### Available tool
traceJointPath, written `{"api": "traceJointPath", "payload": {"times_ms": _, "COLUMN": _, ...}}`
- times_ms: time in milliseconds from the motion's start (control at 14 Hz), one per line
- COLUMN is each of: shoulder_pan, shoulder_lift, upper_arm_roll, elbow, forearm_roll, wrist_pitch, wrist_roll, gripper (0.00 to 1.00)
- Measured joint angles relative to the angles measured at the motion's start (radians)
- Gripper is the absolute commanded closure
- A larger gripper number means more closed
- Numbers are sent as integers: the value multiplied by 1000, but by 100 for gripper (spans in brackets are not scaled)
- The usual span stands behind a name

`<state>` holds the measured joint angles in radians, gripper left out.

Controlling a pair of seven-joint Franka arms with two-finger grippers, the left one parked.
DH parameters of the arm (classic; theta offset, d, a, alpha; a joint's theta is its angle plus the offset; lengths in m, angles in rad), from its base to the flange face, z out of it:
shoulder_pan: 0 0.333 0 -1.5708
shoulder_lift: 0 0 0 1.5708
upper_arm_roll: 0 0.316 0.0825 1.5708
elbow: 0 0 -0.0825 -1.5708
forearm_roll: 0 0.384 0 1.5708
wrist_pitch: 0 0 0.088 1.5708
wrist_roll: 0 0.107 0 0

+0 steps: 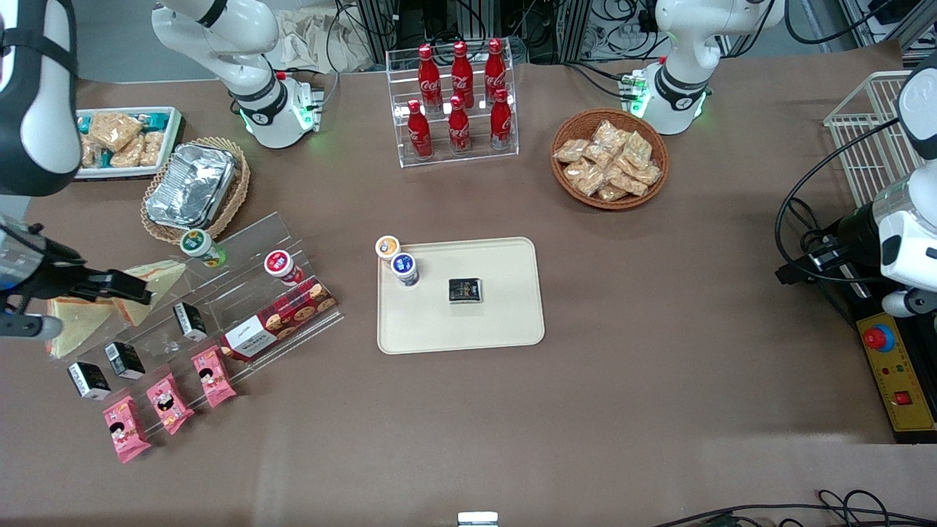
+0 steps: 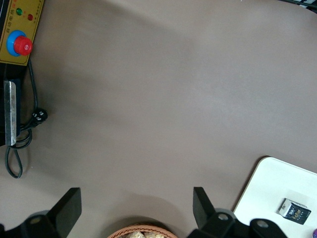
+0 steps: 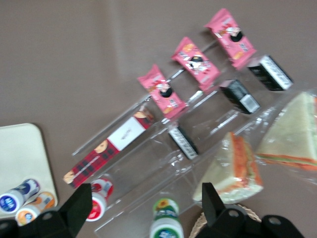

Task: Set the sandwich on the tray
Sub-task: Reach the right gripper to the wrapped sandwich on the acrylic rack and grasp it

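Note:
The sandwich (image 1: 162,277) is a pale wrapped wedge with an orange and green cut edge. It lies at the working arm's end of the table, beside the clear acrylic stand (image 1: 241,293), and also shows in the right wrist view (image 3: 230,173). A yellower wrapped wedge (image 1: 73,326) lies next to it, nearer the front camera. My right gripper (image 1: 124,287) hovers high above the two wedges, open and empty (image 3: 146,208). The cream tray (image 1: 505,322) lies mid-table and holds two small cups (image 1: 404,267) and a black box (image 1: 465,290).
The stand holds a cookie box (image 1: 278,318), black boxes (image 1: 190,320), pink packets (image 1: 214,375) and small cups (image 1: 282,265). A foil container in a wicker basket (image 1: 192,187), a white snack bin (image 1: 124,139), a cola rack (image 1: 457,102) and a snack basket (image 1: 609,159) stand farther from the front camera.

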<state>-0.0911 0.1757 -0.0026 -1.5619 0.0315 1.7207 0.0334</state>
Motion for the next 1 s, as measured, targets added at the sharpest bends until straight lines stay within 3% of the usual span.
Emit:
{"api": "traceJointPath", "payload": {"times_ms": 714, "shoulder_pan": -7, "shoulder_lift": -1, "upper_arm_roll": -176, "elbow": -1, "forearm_roll": 0, "wrist_pitch": 0, "wrist_roll": -61, "gripper": 1}}
{"api": "traceJointPath", "payload": {"times_ms": 1000, "shoulder_pan": -71, "shoulder_lift": 30, "upper_arm_roll": -186, "elbow": -8, "forearm_roll": 0, "wrist_pitch": 13, "wrist_roll": 14, "gripper": 1}}
